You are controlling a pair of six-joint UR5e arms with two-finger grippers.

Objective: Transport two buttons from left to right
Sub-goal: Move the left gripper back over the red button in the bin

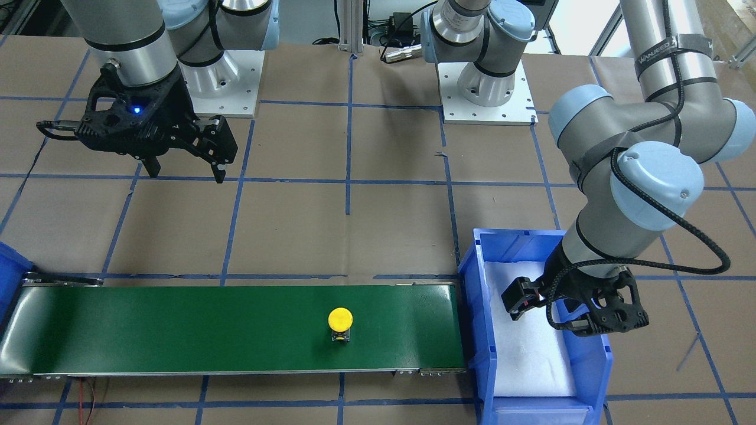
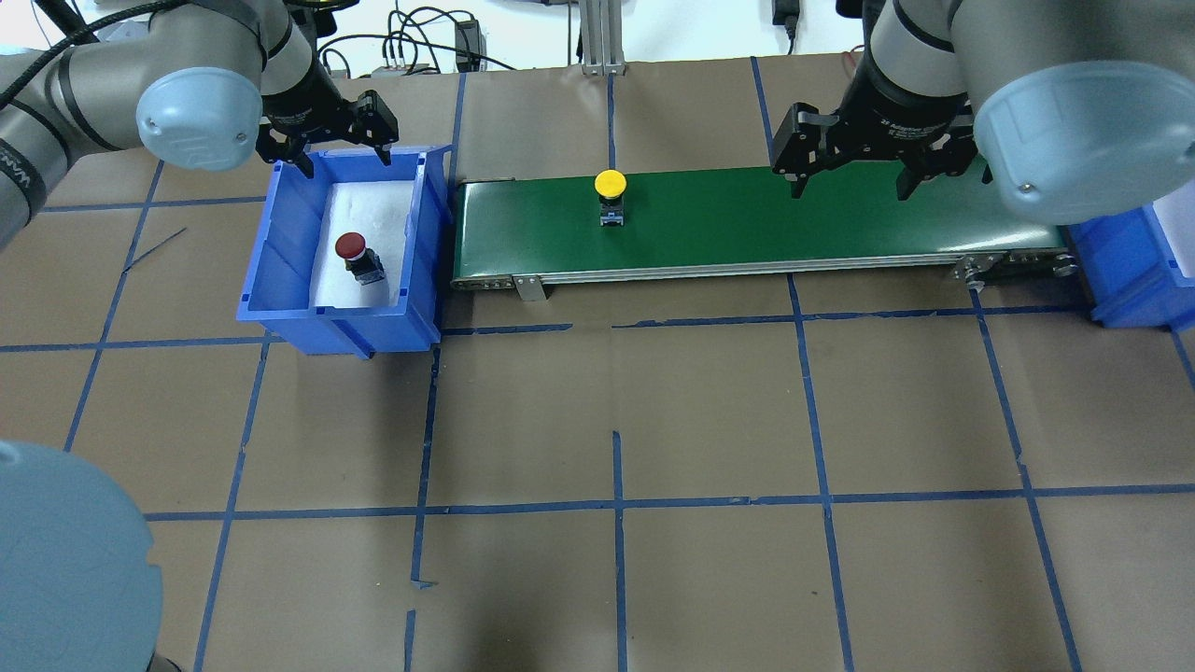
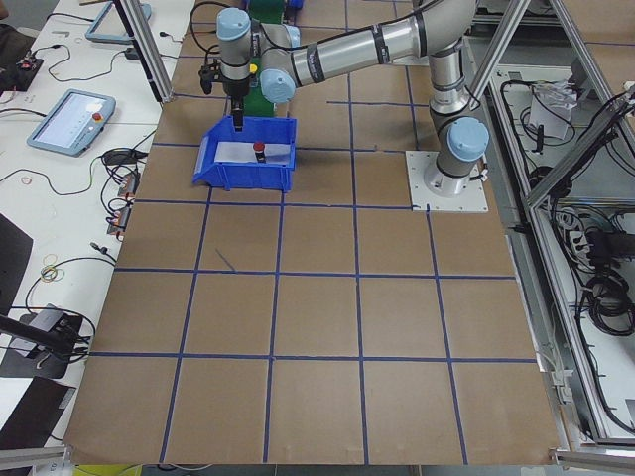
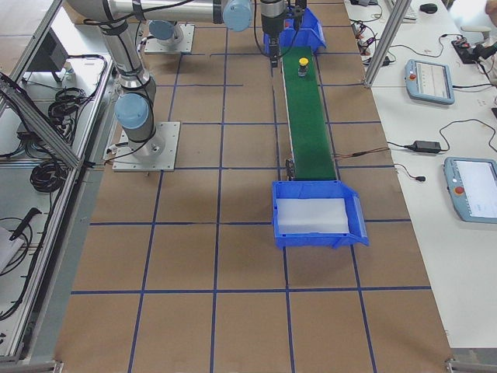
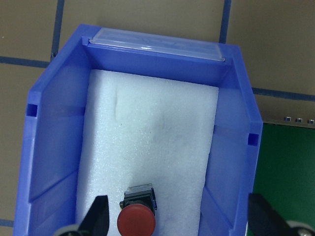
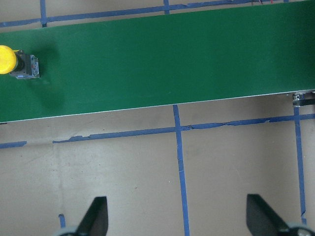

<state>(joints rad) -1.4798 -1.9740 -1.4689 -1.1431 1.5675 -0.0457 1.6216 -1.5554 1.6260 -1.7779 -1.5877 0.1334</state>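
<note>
The red button (image 2: 353, 252) lies on white foam inside the left blue bin (image 2: 280, 280). In the left wrist view the red button (image 5: 137, 221) sits low between the spread fingers (image 5: 98, 214). My left gripper (image 2: 344, 161) hangs open over the bin's far end and holds nothing. The yellow button (image 2: 611, 187) stands upright on the green conveyor belt (image 2: 747, 224), left of its middle. My right gripper (image 2: 850, 191) hovers open and empty beside the belt's near edge, to the right of the yellow button (image 6: 7, 60). In the front-facing view the left gripper (image 1: 552, 316) hides the red button.
A second blue bin (image 4: 318, 221) with bare white foam stands at the belt's right end. Brown paper with blue tape lines (image 2: 616, 504) covers the table. Both arm bases (image 1: 487, 88) stand on white plates on the robot's side of the table. Tablets (image 3: 69, 119) and cables lie along the far bench.
</note>
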